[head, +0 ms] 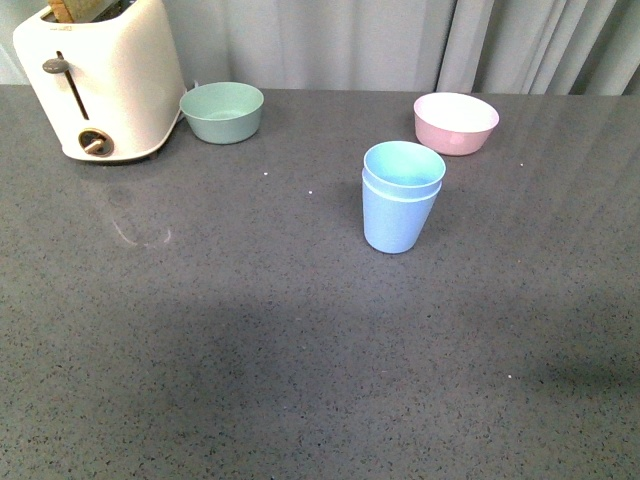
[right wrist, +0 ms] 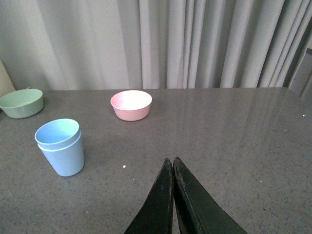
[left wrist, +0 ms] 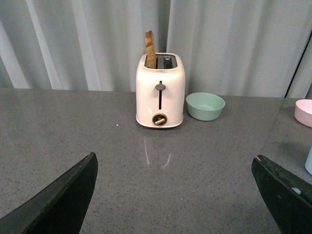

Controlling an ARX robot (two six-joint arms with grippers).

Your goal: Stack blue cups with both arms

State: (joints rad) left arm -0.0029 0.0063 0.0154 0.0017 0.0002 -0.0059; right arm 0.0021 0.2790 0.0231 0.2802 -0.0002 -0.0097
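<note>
Two light blue cups stand nested, one inside the other, upright on the grey table right of centre. The right wrist view shows the same stack of cups well apart from my right gripper, whose black fingers are pressed together on nothing. My left gripper is open wide over bare table, with only a sliver of a blue cup at the picture's edge. Neither arm shows in the front view.
A cream toaster with a slice in it stands at the back left, a pale green bowl beside it. A pink bowl sits behind the cups. Grey curtains hang along the table's far edge.
</note>
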